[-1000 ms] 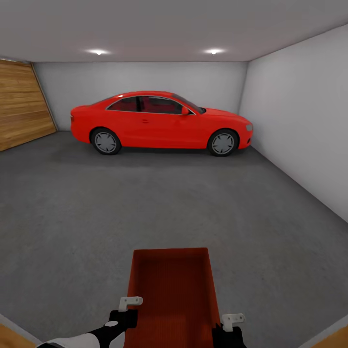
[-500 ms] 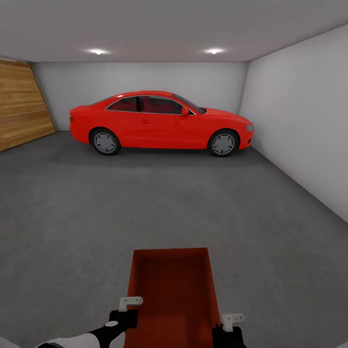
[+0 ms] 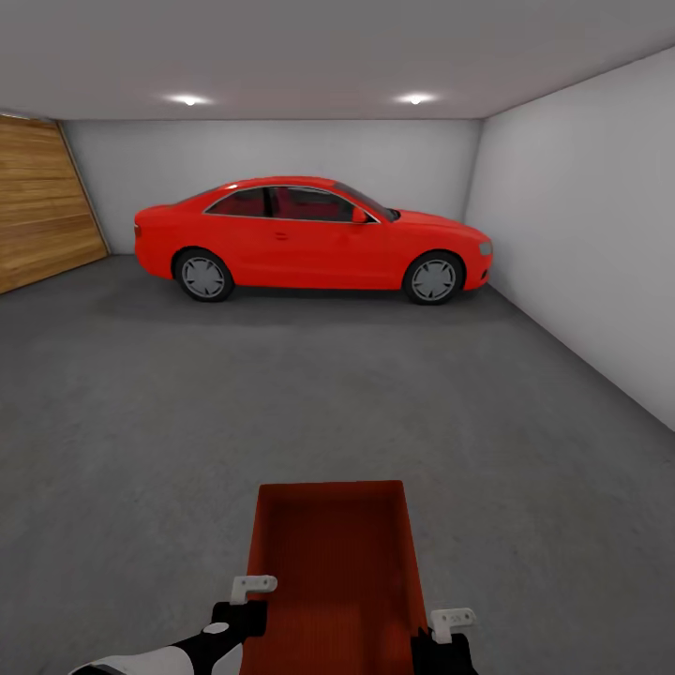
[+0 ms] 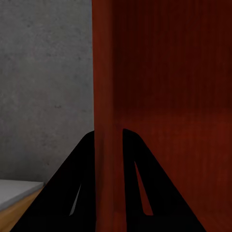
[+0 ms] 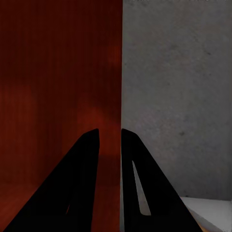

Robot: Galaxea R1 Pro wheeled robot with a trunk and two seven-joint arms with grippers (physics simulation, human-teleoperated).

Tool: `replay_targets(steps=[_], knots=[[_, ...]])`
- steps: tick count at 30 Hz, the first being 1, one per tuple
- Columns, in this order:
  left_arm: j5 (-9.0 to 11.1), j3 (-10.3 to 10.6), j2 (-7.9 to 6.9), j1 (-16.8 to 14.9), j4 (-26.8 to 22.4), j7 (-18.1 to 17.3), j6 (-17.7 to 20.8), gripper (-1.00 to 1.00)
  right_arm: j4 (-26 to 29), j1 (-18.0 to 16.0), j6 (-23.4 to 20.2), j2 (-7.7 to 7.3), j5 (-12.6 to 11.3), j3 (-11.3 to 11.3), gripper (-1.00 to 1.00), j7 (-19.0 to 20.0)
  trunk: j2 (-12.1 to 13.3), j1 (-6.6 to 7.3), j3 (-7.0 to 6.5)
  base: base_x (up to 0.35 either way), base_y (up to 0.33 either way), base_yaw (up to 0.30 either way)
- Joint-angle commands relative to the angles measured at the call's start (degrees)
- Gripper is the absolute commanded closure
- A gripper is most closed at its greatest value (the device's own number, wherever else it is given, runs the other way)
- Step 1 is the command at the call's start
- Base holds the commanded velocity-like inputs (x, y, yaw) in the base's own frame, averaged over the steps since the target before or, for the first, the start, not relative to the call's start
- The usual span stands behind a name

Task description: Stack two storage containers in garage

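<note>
One orange-red storage container (image 3: 328,562) lies level and lengthwise just in front of me, above the grey concrete floor (image 3: 281,403) of the garage. My left gripper (image 3: 246,600) is at its left wall near the close end, my right gripper (image 3: 448,630) at its right wall. In the left wrist view the two dark fingers (image 4: 89,183) are clamped on the container's wall (image 4: 107,72). The right wrist view shows the other pair of fingers (image 5: 87,183) closed over the opposite wall (image 5: 118,72), with the ribbed bottom (image 5: 58,72) beside them.
A red two-door car (image 3: 309,234) is parked across the back wall. A wooden plank door (image 3: 42,202) stands at the left and a white wall (image 3: 581,234) runs along the right. Open concrete lies between me and the car. A pale threshold strip (image 4: 14,186) is behind me.
The whole view has crept forward: the wood-floor corners at the bottom edge have slipped out of sight. Both grippers hold the container as before.
</note>
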State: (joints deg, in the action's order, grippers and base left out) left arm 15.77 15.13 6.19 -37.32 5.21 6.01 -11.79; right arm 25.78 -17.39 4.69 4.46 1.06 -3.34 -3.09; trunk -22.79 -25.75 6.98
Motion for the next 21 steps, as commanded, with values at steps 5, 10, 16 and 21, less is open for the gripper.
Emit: replay_targets(steps=[5, 10, 16, 21], knots=[[-1.00, -1.33, 2.00, -0.12, -1.87, -0.04, -0.25, 1.00, -0.19, -0.02, 0.14, 0.00, -0.18, -0.09, 1.00, -0.20, -0.12, -0.03, 0.12, 0.167, 0.000, 0.000], [-1.00, -1.33, 1.99, -0.12, -1.87, -0.03, -0.25, 1.00, -0.16, -0.02, 0.15, 0.02, -0.18, -0.09, 1.00, -0.22, -0.12, -0.03, 0.12, 0.037, 0.000, 0.000], [-1.00, -1.33, 1.99, -0.12, -1.87, -0.03, -0.25, 1.00, -0.18, -0.02, 0.15, 0.01, -0.18, -0.09, 1.00, -0.20, -0.12, -0.03, 0.12, 0.003, 0.000, 0.000], [-1.00, -1.33, 2.00, -0.12, -1.87, -0.03, -0.25, 1.00, -0.18, -0.02, 0.15, 0.01, -0.18, -0.09, 1.00, -0.23, -0.12, -0.03, 0.12, 0.000, 0.000, 0.000]])
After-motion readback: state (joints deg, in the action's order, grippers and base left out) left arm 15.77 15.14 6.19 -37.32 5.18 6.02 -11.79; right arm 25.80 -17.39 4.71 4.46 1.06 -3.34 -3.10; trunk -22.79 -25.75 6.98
